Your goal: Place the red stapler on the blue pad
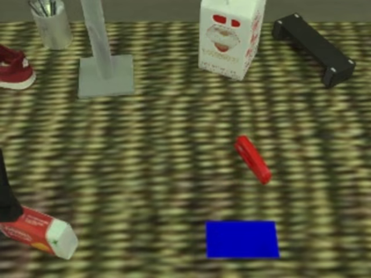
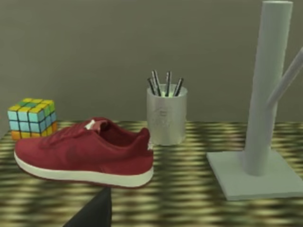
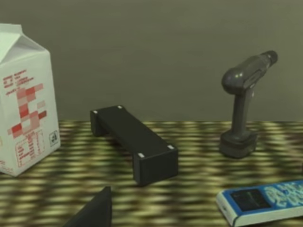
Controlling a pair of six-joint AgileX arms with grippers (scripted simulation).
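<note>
The red stapler (image 1: pixel 253 159) lies slantwise on the woven tabletop, right of centre in the top view. The blue pad (image 1: pixel 242 238) lies flat a little nearer the front edge, apart from the stapler. Neither shows in the wrist views. Of my left arm (image 1: pixel 7 200) only a black part shows, at the table's left edge. My left gripper (image 2: pixel 156 220) is open: one dark finger (image 2: pixel 97 213) stands off to the side over bare table. My right gripper (image 3: pixel 156 220) is out of the top view and open too, with one finger (image 3: pixel 97 210) showing. Both hold nothing.
At the back stand a red-and-white carton (image 1: pixel 230 37), a black bar with white dots (image 1: pixel 313 49), a white stand (image 1: pixel 104 63), a pen cup (image 1: pixel 51 23) and a red shoe (image 1: pixel 14 66). A red-and-white box (image 1: pixel 40 231) lies front left. Off the top view are a puzzle cube (image 2: pixel 32 118), a drill (image 3: pixel 246 109) and a blue remote (image 3: pixel 265 201).
</note>
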